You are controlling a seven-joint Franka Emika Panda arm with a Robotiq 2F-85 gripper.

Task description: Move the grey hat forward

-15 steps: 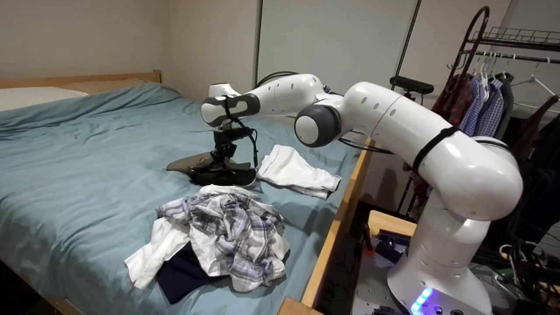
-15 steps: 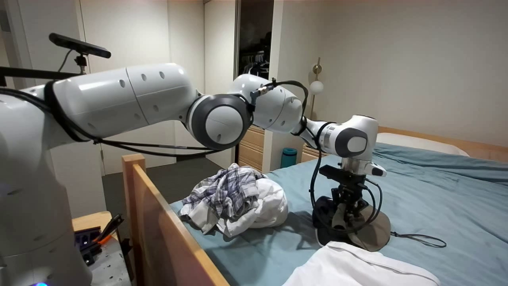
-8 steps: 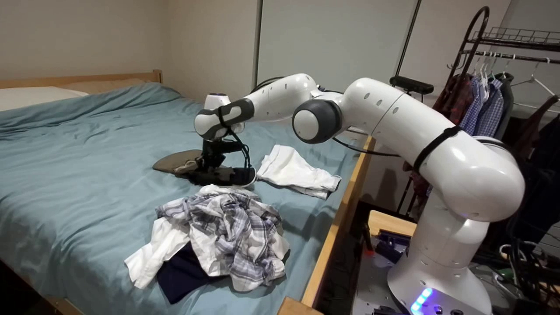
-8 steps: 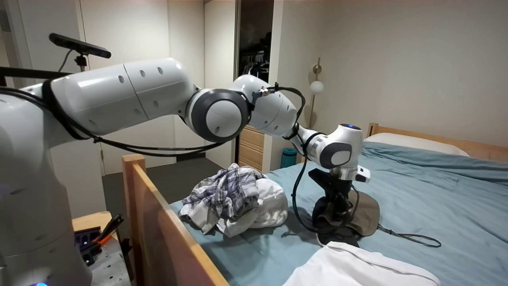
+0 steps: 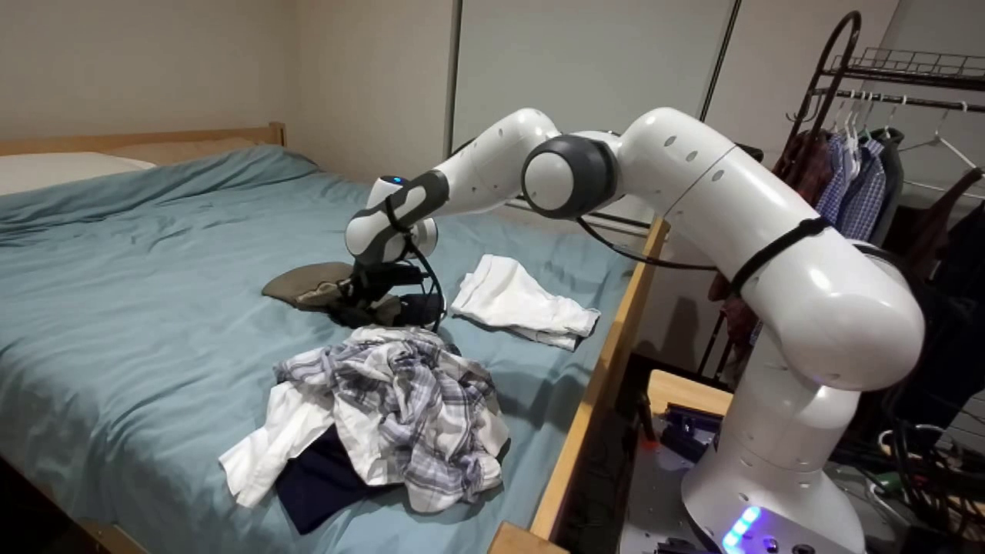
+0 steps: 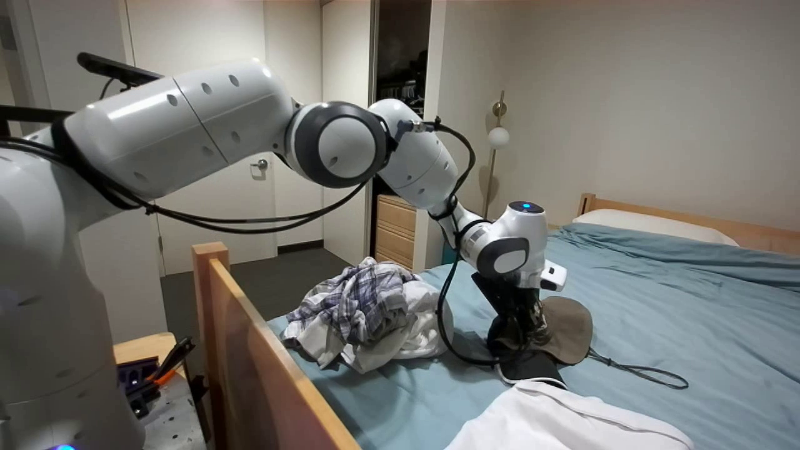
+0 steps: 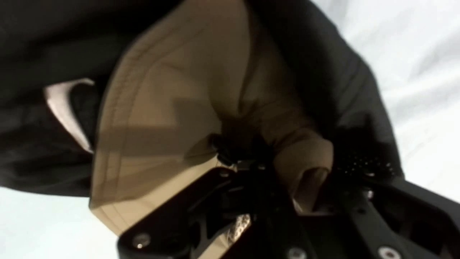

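One grey hat (image 5: 312, 283), leftmost in an exterior view, lies on the bed (image 5: 138, 308), well in from its wooden edge (image 5: 596, 400), brim toward the far edge. Looks light; crown probably soft and floppy, stitched brim somewhat stiffer. Cloth should not slip much, nor break. Best hold, by my guess: a pinched fold of crown, since the flat brim offers little to grab. Next, the tool (image 5: 365, 302), pointing down at the hat. Wrist view: its tips dark among tan folds; whether they pinch cloth or stand spread, can't make out. Plaid heap (image 5: 423, 408) nearer the bed's camera-side corner. Black cap (image 5: 420, 309) touches the hat; too deep a bite may drag it along. Rightmost, a white garment (image 5: 517, 302), near the wooden edge, apart from the hat.
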